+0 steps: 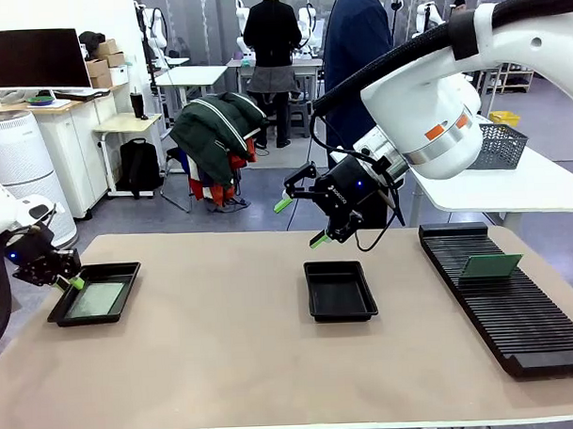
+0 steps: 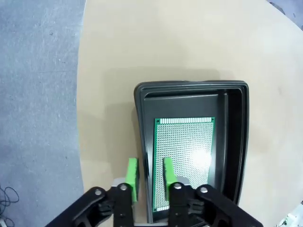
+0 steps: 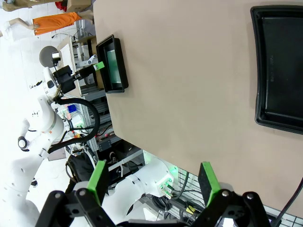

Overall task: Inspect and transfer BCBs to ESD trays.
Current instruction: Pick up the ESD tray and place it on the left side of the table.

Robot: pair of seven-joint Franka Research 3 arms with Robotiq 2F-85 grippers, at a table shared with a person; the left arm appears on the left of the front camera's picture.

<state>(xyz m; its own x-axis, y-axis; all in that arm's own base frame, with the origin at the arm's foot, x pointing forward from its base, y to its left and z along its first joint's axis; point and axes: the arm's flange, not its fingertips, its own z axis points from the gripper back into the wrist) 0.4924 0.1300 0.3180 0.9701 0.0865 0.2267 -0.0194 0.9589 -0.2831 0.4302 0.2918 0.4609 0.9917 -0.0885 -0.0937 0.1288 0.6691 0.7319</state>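
I see my left end effector point(image 1: 70, 278) at the worktop's point(image 1: 226, 358) left edge, at the rim of a tray point(image 1: 128, 269) where a BCB point(image 1: 96, 299) lies flat. My right end effector point(image 1: 300, 222) hovers, jaws apart, above the middle tray point(image 1: 313, 294).

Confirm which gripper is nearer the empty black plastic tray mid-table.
Right. The right gripper hovers well above the empty black plastic tray; the left gripper is at the far-left tray's rim.

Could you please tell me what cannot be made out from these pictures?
Left wrist view: the near end of the lying BCB, hidden behind the left gripper.
Right wrist view: part of the empty ESD tray, cut off by the picture's right edge.
Front view: the face of the standing BCB in the rack, too small to inspect.
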